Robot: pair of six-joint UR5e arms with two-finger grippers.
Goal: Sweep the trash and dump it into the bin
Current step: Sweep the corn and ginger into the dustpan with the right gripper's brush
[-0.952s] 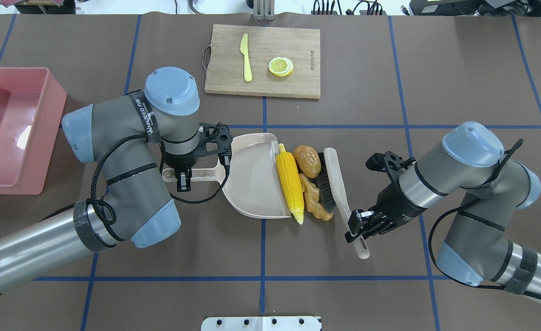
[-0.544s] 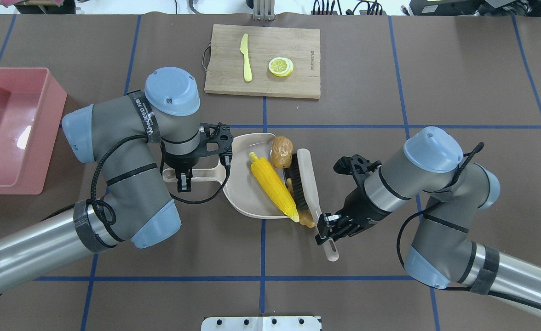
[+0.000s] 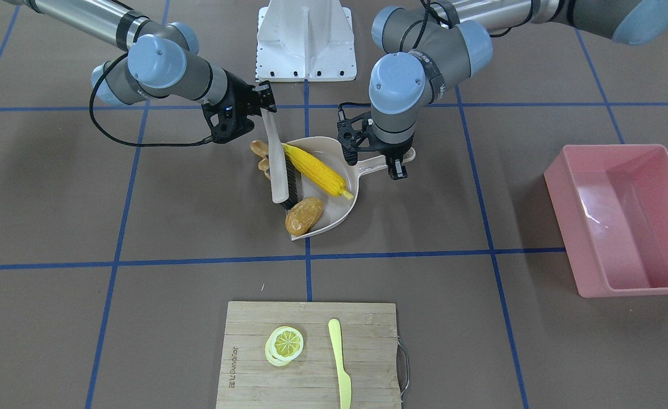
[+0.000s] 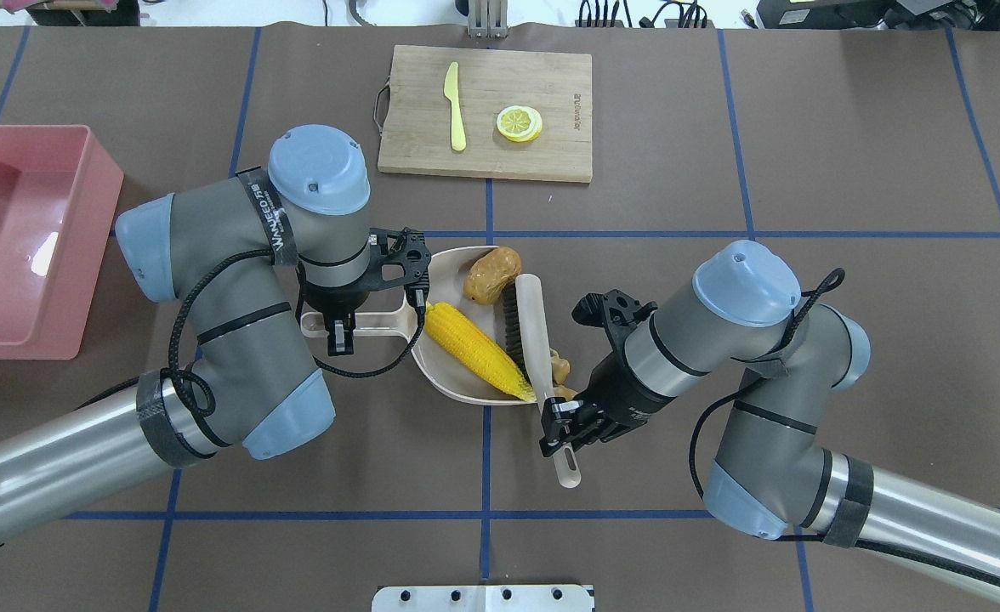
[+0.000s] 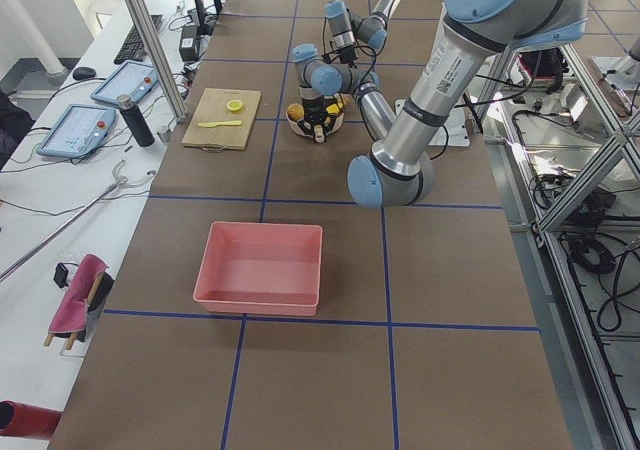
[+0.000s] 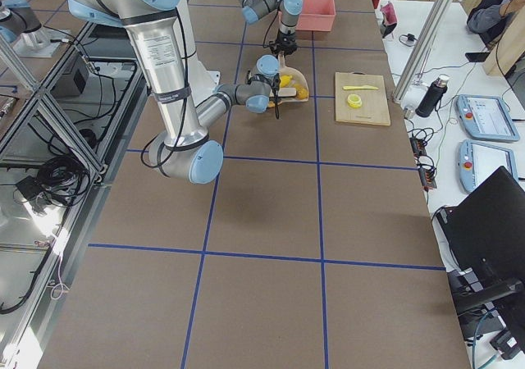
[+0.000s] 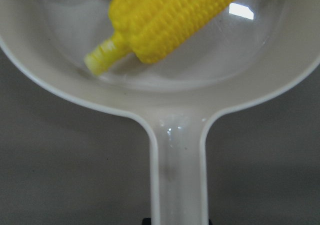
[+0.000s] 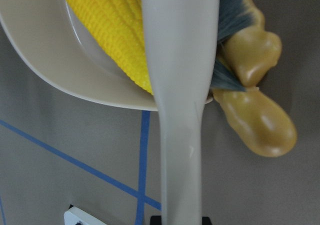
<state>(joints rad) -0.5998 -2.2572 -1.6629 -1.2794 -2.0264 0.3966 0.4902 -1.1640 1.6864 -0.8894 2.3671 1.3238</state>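
Observation:
The yellow corn cob lies inside the beige dustpan. The brown potato sits at the far corner of the pan's mouth. The tan ginger root lies on the table outside the pan, on the right side of the brush, partly under its bristles. My left gripper is shut on the dustpan's handle. My right gripper is shut on the brush handle, with the brush standing across the pan's mouth. The pink bin stands at the far left, apart from both grippers.
A wooden cutting board lies at the back centre with a pale yellow knife and a lemon slice on it. The robot's white base plate is at the near edge. Blue tape lines cross the brown table.
My right gripper moved left with the brush, pushing the corn into the pan and the potato to its mouth. The ginger slipped behind the bristles. The left arm and the pan stayed still.

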